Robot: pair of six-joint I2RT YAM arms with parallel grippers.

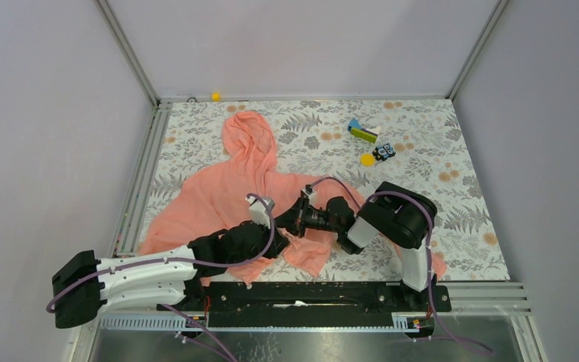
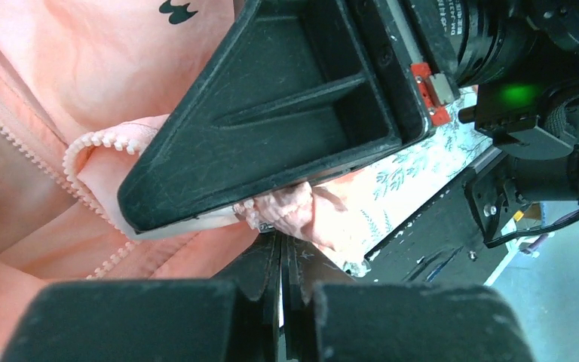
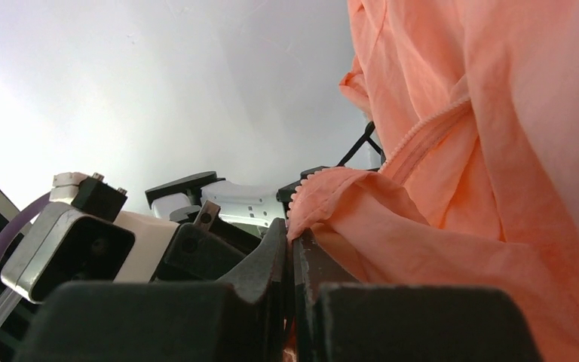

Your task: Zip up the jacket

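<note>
The salmon-pink jacket point(image 1: 226, 188) lies spread on the floral table, hood toward the back. Both grippers meet at its lower front hem. My left gripper point(image 1: 270, 228) is shut, and its tips point(image 2: 280, 237) pinch a bunched bit of zipper edge where a small metal piece point(image 2: 260, 225) shows. My right gripper point(image 1: 292, 222) is shut on the toothed zipper edge point(image 3: 301, 197); its tips point(image 3: 292, 240) clamp the fabric. A right finger point(image 2: 271, 113) fills the left wrist view, above the open zipper teeth point(image 2: 98, 142). A small dark chest mark point(image 2: 177, 9) is visible.
At the back right lie a green-yellow block point(image 1: 363, 133), a yellow disc point(image 1: 367, 159) and a small blue-black piece point(image 1: 384, 152). A tiny yellow item point(image 1: 215, 96) sits at the back wall. The black base rail point(image 1: 317, 290) runs along the near edge, close under the grippers.
</note>
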